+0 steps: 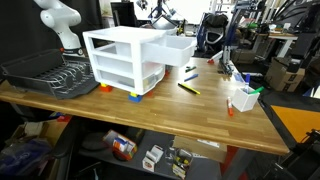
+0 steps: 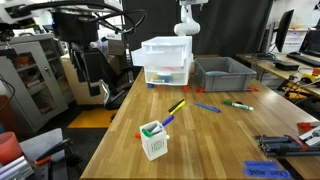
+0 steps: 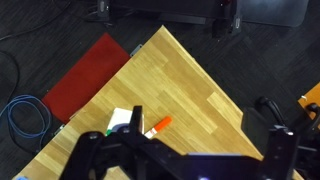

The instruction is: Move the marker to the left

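The marker (image 3: 158,126) is short and orange-red with a whitish end. It lies on the wooden table (image 3: 190,80) next to a white cup (image 3: 122,118) in the wrist view. A small orange-red spot beside the cup in both exterior views (image 1: 231,109) (image 2: 138,133) looks like the same marker. My gripper (image 3: 208,150) is open and empty, high above the table and far from the marker. Its dark fingers frame the bottom of the wrist view. The white arm (image 2: 187,20) stands at the table's far end.
A white drawer unit (image 2: 166,60), a grey bin (image 2: 225,72) and a black dish rack (image 1: 45,72) stand near the arm. A yellow-and-black pen (image 2: 177,106), a blue pen (image 2: 207,107) and a green-tipped marker (image 2: 238,104) lie mid-table. The white cup (image 2: 152,141) holds pens.
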`<state>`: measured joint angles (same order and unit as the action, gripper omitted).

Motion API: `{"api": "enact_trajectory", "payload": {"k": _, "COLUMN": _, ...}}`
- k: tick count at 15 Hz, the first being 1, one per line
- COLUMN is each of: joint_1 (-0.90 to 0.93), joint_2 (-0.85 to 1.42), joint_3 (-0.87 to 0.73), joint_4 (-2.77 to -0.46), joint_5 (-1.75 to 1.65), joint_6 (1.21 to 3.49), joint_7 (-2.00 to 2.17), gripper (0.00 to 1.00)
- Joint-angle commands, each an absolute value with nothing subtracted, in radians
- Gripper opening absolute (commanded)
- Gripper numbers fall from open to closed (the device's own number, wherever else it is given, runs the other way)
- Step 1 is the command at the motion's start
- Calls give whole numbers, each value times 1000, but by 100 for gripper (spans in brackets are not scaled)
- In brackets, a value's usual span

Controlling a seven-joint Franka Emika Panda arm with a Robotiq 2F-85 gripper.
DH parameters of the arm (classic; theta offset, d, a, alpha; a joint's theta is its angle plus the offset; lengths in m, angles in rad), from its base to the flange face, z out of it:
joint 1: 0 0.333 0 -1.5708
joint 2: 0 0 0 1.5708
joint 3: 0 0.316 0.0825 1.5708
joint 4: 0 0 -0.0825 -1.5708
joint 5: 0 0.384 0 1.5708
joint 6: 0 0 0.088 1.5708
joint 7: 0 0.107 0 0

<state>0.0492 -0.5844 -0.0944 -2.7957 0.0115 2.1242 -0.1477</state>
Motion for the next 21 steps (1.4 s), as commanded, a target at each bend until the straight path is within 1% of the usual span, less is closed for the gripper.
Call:
{"api": "enact_trajectory", "payload": {"k": 1, "joint_1": 36, "joint_2": -582, "joint_3": -81, "joint_4": -2791, "joint_5": 20, "joint_6": 2122, "joint_7": -154, "gripper": 100}}
{"api": "enact_trajectory", "payload": {"k": 5, "joint_1": 34, "joint_2": -596, "joint_3": -83, "joint_4": -2788, "joint_5": 19, "joint_6": 2120, "joint_7": -154, "gripper": 100}}
{"api": "enact_trajectory", "payload": {"k": 9, "joint_1": 37, "joint_2": -528, "joint_3": -59, "joint_4": -2786, "joint_5": 4, "joint_6": 2247, "joint_7": -125, "gripper": 100}}
{"api": "enact_trajectory", "payload": {"k": 14, "joint_1": 71, "joint_2": -370, "joint_3": -35, "joint_4": -2778, "joint_5": 20, "joint_6": 2425, "joint_7": -160, "gripper": 100}}
{"api": "enact_trajectory", "payload": {"k": 19, "joint_1": 66, "joint_2": -194, "joint_3": -18, "joint_4": -2746, "joint_5": 15, "joint_6": 2577, "joint_7": -117, "gripper": 100}}
{"api": "enact_trajectory", "payload": {"k": 21, "joint_1": 81, "joint_2": -132, "joint_3": -20, "joint_4": -2734, "joint_5": 57, "joint_6": 2605, "joint_7": -128, "gripper": 100}}
